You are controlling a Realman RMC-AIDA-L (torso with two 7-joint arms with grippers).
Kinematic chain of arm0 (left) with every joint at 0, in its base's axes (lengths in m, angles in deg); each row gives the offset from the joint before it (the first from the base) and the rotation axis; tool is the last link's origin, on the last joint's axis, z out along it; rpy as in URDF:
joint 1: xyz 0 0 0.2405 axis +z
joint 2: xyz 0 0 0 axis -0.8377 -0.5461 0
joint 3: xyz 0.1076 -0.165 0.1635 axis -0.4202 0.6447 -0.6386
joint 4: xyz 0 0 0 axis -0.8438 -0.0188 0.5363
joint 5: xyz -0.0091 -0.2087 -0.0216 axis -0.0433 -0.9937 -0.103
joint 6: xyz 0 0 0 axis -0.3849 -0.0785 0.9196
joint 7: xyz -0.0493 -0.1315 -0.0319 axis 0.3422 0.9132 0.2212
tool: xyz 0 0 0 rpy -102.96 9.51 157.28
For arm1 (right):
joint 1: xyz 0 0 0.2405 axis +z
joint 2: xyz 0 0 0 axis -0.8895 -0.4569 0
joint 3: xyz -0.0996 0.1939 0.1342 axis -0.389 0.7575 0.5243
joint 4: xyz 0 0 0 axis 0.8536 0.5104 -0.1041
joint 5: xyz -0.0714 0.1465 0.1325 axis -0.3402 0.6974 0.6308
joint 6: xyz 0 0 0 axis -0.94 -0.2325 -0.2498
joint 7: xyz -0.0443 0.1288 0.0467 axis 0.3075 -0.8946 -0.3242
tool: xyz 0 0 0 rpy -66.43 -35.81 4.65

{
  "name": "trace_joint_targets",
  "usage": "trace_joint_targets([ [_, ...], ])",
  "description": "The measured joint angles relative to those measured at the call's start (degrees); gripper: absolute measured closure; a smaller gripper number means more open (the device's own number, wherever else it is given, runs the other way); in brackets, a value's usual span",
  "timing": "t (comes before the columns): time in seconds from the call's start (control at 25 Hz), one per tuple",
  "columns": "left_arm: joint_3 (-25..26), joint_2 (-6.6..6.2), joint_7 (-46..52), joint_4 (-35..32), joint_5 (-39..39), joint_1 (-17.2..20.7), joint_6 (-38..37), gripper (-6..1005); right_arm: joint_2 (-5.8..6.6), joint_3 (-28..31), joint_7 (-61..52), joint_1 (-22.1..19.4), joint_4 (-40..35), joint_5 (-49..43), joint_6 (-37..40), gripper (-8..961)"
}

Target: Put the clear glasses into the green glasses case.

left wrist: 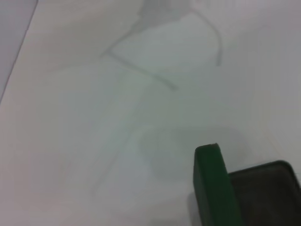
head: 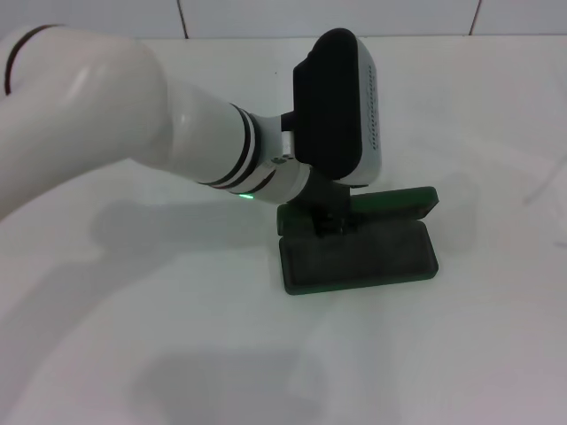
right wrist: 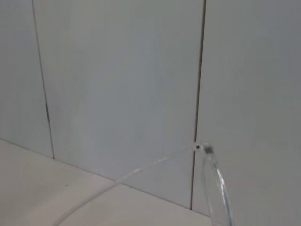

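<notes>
The green glasses case (head: 359, 257) lies open on the white table, its dark lining up and its lid (head: 399, 202) folded back behind it. My left gripper (head: 330, 223) reaches down onto the case's back left part by the hinge, under its black wrist housing. In the left wrist view the case's green edge (left wrist: 214, 188) and its lining show close up. The clear glasses (right wrist: 202, 148) hang in the air right before the right wrist camera, one temple arm and a lens rim showing against the wall. My right gripper holds them and is itself out of view.
White table (head: 133, 336) all around the case, with a white tiled wall (head: 266, 13) behind it. My left arm (head: 106, 106) stretches across from the left over the table.
</notes>
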Motion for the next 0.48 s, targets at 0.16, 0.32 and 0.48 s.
trace_joint_targets([
  [0.16,1.12,-0.06,-1.6,0.5,-2.44,0.02,-0.49,580,0.01,0.0,0.08,0.0,0.12,0.0,0.0,836],
  [0.32,1.21,0.0,-1.7,0.02,-2.82,-0.01,-1.69,573,0.32,0.0,0.13,-0.01,0.91,0.0,0.0,836],
  [0.48,1.77,-0.04,-1.6,-0.76,-4.26,-0.14,-3.41,574,0.45,0.0,0.6,-0.01,1.6,-0.01,-0.01,836],
])
